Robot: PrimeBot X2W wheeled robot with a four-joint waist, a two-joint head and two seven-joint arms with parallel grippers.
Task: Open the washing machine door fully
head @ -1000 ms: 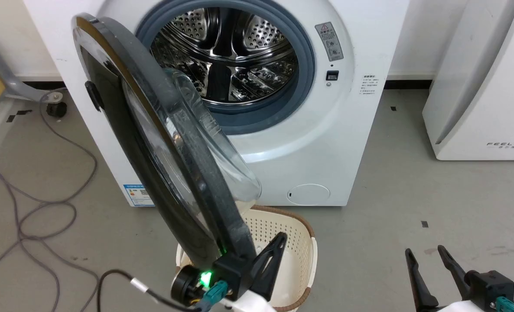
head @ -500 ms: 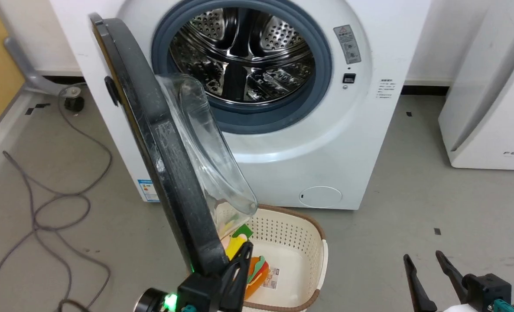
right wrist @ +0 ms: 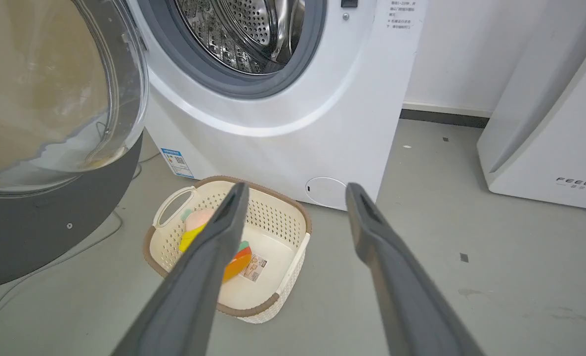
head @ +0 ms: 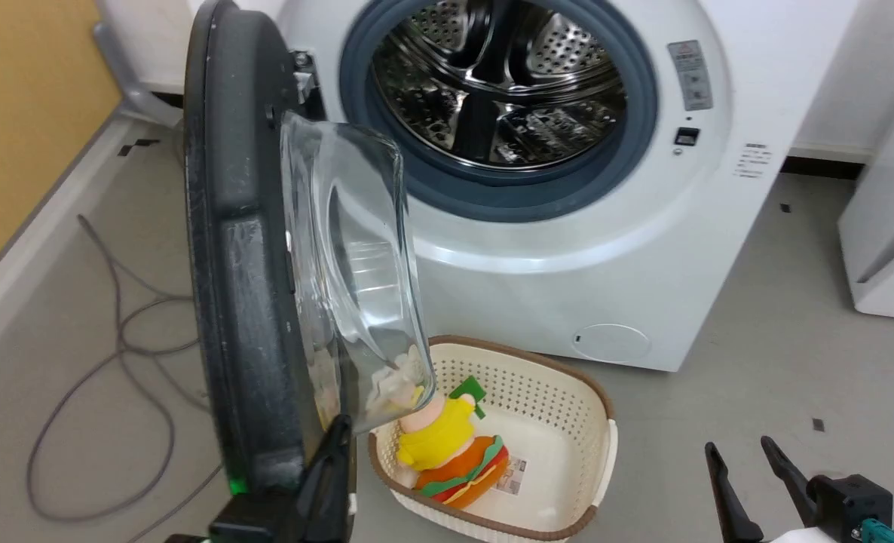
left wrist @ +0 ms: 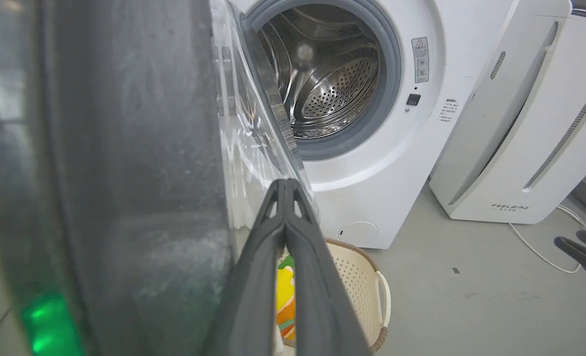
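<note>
1. Washing machine door (head: 240,286) is standing swung well out, edge-on to head cam, glass bowl facing the drum, hinged at left of washing machine (head: 567,249) front.
2. L claw (left wrist: 285,185) is sitting w/ fingers pressed together, nothing b/w them, just beside door's lower inner rim; contact unclear.
3. R claw (head: 739,446) is hovering spread, low right, well apart from door.
4. Basket (head: 526,354) w/ plush toy (head: 447,452) is lying on floor below door.
</note>
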